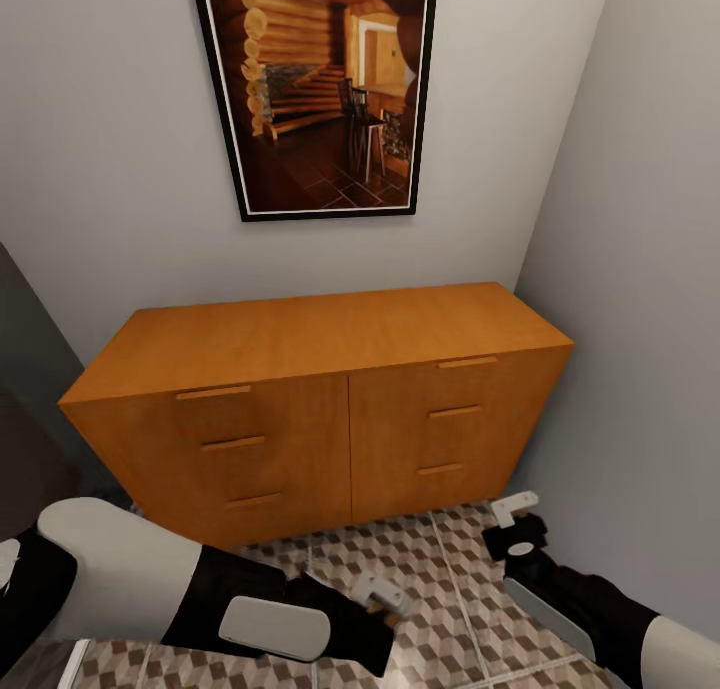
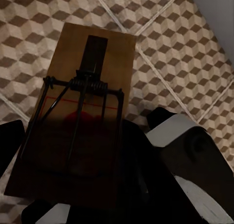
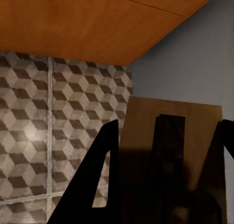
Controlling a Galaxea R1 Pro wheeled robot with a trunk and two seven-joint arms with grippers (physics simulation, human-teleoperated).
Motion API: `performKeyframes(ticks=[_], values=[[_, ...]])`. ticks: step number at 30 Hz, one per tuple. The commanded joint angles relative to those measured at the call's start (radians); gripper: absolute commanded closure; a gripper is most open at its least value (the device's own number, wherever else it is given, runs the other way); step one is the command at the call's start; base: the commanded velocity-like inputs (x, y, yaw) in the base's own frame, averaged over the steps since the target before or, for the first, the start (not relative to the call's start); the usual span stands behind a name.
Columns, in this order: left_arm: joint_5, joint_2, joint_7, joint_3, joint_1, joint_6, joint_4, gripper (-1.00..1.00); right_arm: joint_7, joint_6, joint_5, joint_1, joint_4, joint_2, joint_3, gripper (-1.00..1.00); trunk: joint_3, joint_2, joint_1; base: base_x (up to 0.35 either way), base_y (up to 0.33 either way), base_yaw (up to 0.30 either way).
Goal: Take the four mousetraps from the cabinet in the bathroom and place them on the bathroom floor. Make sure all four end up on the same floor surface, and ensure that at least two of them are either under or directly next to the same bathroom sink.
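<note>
Each gripper is closed on a mousetrap: the left gripper (image 2: pixel 73 194) holds one (image 2: pixel 80 112) above the floor (image 2: pixel 195 53), the right gripper (image 3: pixel 161 185) clamps another (image 3: pixel 170 136) near the cabinet (image 1: pixel 320 409). These are thin, stiff wooden boards, likely very light, with a sprung wire bar; I would grip the bare board edges, away from the spring. The patterned tile is hard and level, so a board should lie flat. The spot is a tight corner between cabinet and grey wall (image 1: pixel 640 269).
</note>
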Motion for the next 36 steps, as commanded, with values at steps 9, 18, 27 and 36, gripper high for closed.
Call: performKeyframes(ticks=[9,18,27,36], values=[[-0.024,0.001,0.003,-0.007,0.034,-0.030,0.032,1.00,0.085,0.004,-0.001,0.000,0.000,-0.001,0.040,1.00,-0.001,-0.001,0.000,0.000,0.000,0.000],[-0.108,0.000,0.004,-0.005,0.111,-0.032,0.171,1.00,0.090,-0.041,0.005,0.000,-0.002,0.000,0.121,1.00,-0.001,-0.001,0.000,0.000,0.000,0.000],[-0.114,-0.003,0.004,-0.005,0.113,-0.033,0.173,1.00,0.090,-0.065,0.003,0.000,-0.003,0.029,0.129,1.00,-0.001,-0.001,0.000,0.000,0.000,0.000],[-0.112,-0.003,0.003,-0.005,0.116,-0.061,0.179,1.00,0.092,-0.105,-0.001,0.003,0.001,0.057,0.179,1.00,-0.001,-0.001,0.000,0.000,0.000,0.000]])
